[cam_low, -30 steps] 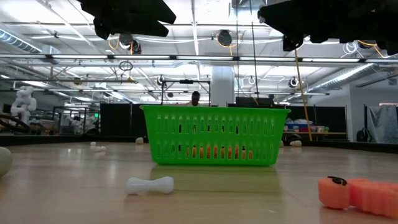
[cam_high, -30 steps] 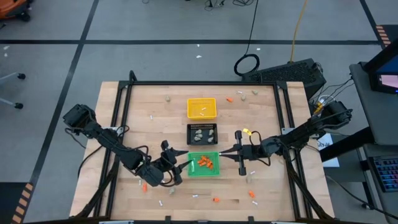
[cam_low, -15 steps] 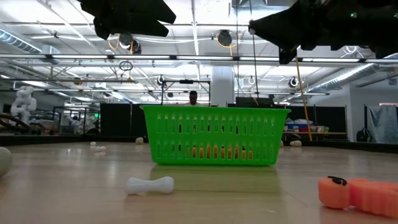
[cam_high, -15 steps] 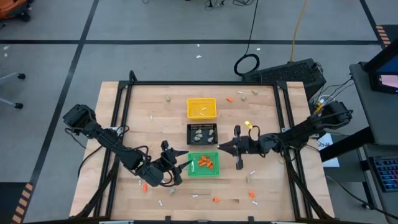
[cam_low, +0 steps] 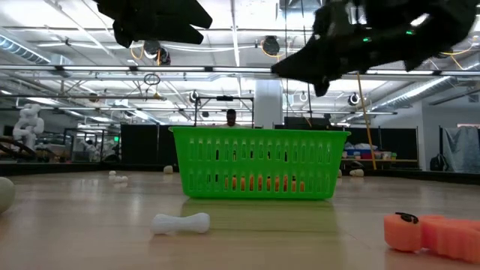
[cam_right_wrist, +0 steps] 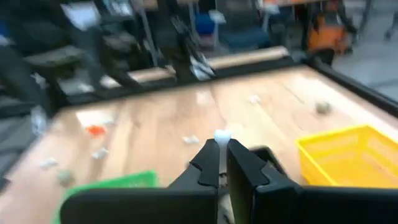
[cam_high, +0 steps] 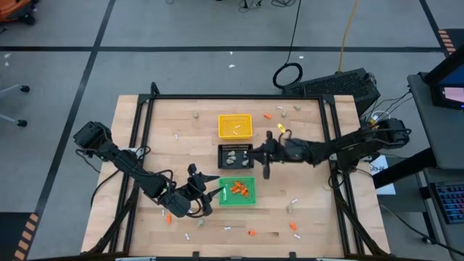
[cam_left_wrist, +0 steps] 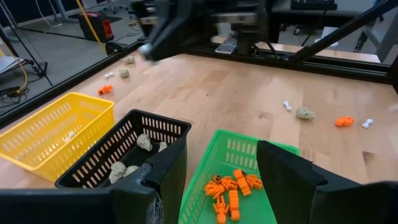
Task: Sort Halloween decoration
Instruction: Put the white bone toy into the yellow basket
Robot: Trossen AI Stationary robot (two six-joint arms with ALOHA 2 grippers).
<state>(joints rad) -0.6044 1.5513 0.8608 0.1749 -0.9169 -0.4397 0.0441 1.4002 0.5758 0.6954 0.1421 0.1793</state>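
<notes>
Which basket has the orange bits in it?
The green basket, nearest the left end effector. The yellow basket holds white sticks, and the black basket holds beige lumps.

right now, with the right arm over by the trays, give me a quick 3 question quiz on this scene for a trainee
1. True or false: the green tray holds orange bits.
2. Seen from above, which tray sits between the other two? A yellow, B black, C green.
3. Fill in: the right gripper is pinched shut on a ____.

Key: 1 true. 2 B, the black tray. 3 white stick.
</notes>
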